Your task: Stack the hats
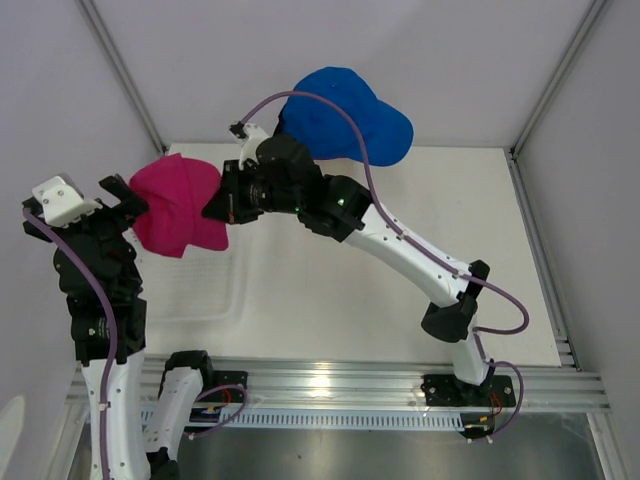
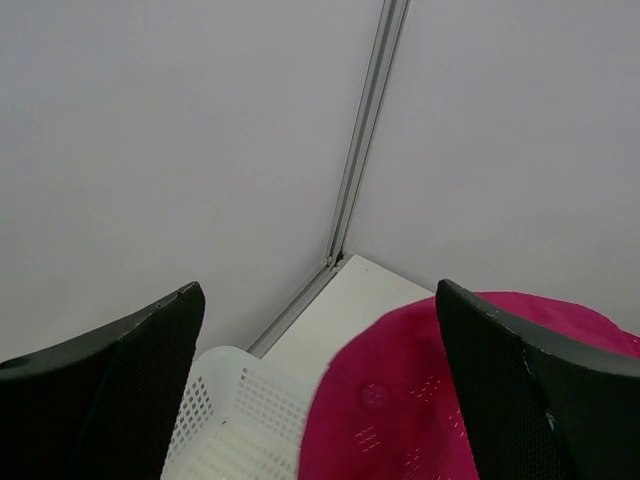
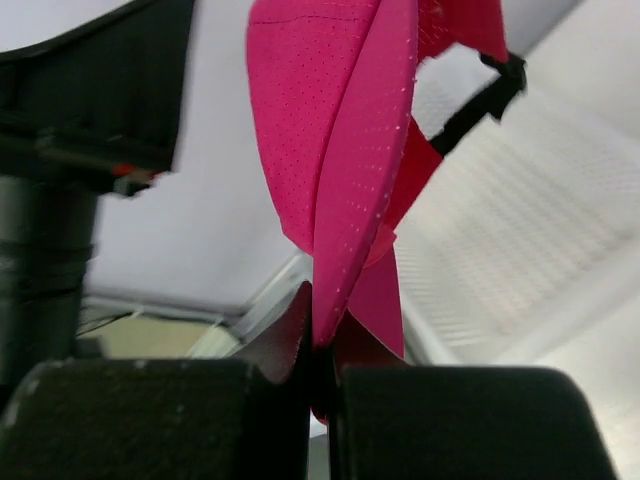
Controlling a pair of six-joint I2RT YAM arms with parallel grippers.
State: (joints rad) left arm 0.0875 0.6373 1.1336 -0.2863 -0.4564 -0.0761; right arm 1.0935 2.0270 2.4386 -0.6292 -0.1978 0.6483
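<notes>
A magenta pink hat point(image 1: 178, 205) hangs in the air over the left side of the table. My right gripper point(image 1: 216, 207) is shut on its right edge; in the right wrist view the pink fabric point(image 3: 340, 180) is pinched between the closed jaws of that gripper point(image 3: 322, 345). At the hat's left side my left gripper point(image 1: 127, 200) stands open, its jaws wide apart. Its wrist view has the hat's crown point(image 2: 400, 400) low down, against the right finger point(image 2: 530, 400). A bright blue hat point(image 1: 345, 112) sits raised at the back of the table, behind the right arm.
A white plastic basket point(image 1: 200, 295) lies on the table under the pink hat, its perforated corner point(image 2: 235, 420) seen between the left fingers. White walls with metal corner posts point(image 2: 365, 130) close in the table on three sides. Whatever bears the blue hat is hidden.
</notes>
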